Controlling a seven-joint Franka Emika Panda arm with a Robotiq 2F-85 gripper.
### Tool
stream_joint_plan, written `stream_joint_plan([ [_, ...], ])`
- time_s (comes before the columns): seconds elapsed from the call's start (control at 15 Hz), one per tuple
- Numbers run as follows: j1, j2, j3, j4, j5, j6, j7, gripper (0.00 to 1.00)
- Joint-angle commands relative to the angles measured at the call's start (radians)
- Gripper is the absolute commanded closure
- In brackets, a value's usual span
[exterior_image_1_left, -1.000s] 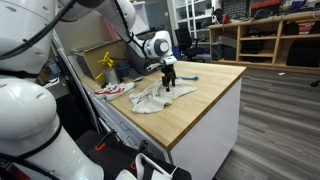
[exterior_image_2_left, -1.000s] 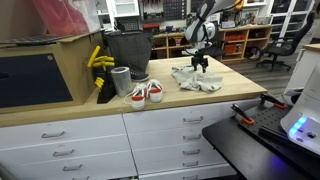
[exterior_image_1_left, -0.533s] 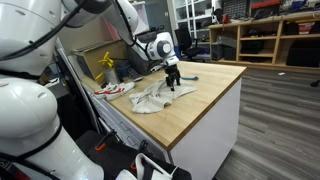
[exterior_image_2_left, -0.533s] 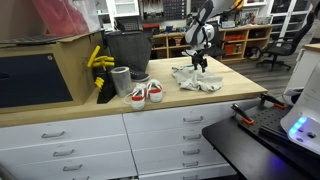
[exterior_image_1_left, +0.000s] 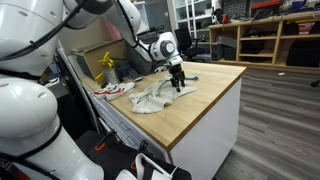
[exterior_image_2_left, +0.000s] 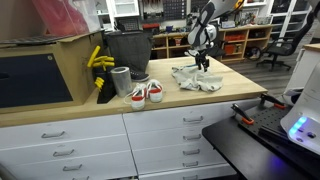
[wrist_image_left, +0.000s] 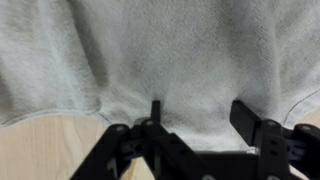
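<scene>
A crumpled light grey cloth (exterior_image_1_left: 152, 98) lies on the wooden countertop (exterior_image_1_left: 215, 90); it also shows as a pale heap of cloth (exterior_image_2_left: 198, 81). My gripper (exterior_image_1_left: 178, 87) points straight down onto the cloth's far edge, and in an exterior view the gripper (exterior_image_2_left: 203, 67) stands at the heap's back. In the wrist view the cloth (wrist_image_left: 160, 50) fills most of the frame. The gripper (wrist_image_left: 200, 110) has its two black fingers (wrist_image_left: 247, 112) pressed into the fabric. Its jaws stand apart, with a flat stretch of cloth between them and nothing pinched.
A pair of red-and-white shoes (exterior_image_2_left: 146, 93) sits near the counter's front edge; the shoes (exterior_image_1_left: 113, 89) are beside the cloth. A black bin (exterior_image_2_left: 125, 50), a grey cup (exterior_image_2_left: 121, 80) and yellow items (exterior_image_2_left: 98, 60) stand behind them. The counter drops off just past the cloth.
The gripper has shifted a little along the cloth's far edge and sunk onto it. Its jaws have started to narrow. The cloth has hardly moved.
</scene>
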Motion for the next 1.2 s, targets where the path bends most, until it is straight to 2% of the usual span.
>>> stream_joint_plan([
  [0.0, 0.012, 0.043, -0.025, 0.050, -0.017, 0.023, 0.077, 0.58],
  [0.33, 0.020, 0.046, -0.048, 0.057, -0.045, 0.039, 0.135, 0.95],
  [0.4, 0.020, 0.048, -0.053, 0.056, -0.054, 0.043, 0.145, 0.99],
  [0.67, 0.029, 0.060, -0.091, 0.057, -0.100, 0.057, 0.198, 0.99],
  [1.13, 0.057, 0.108, -0.187, 0.090, -0.214, 0.055, 0.365, 0.99],
])
